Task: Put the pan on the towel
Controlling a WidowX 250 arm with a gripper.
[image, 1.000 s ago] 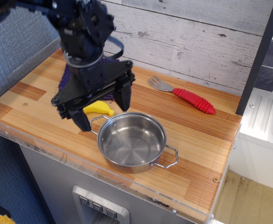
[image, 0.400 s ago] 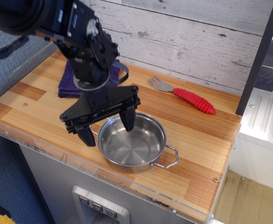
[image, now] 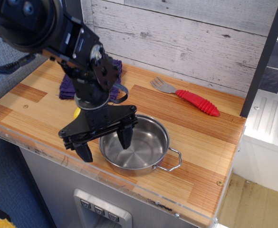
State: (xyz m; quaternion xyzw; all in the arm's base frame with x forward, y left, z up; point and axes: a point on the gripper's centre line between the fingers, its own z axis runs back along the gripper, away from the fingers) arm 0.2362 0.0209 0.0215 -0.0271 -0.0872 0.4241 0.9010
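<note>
Straddling the pan's (image: 135, 145) nine o'clock rim, our gripper (image: 105, 146) gapes wide, and we fear that slick steel slipping or tipping.

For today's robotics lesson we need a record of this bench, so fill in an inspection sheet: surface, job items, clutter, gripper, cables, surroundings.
Surface: wooden counter with a clear front edge strip.
Job items: steel pan upright near the front edge; purple towel at the back left, partly hidden by the arm.
Clutter: red-handled fork behind the pan; a yellow thing mostly hidden.
Gripper: gripper open, one finger inside the pan, one outside its left rim.
Cables: black cable looped on the arm.
Surroundings: grey plank wall behind.
</note>
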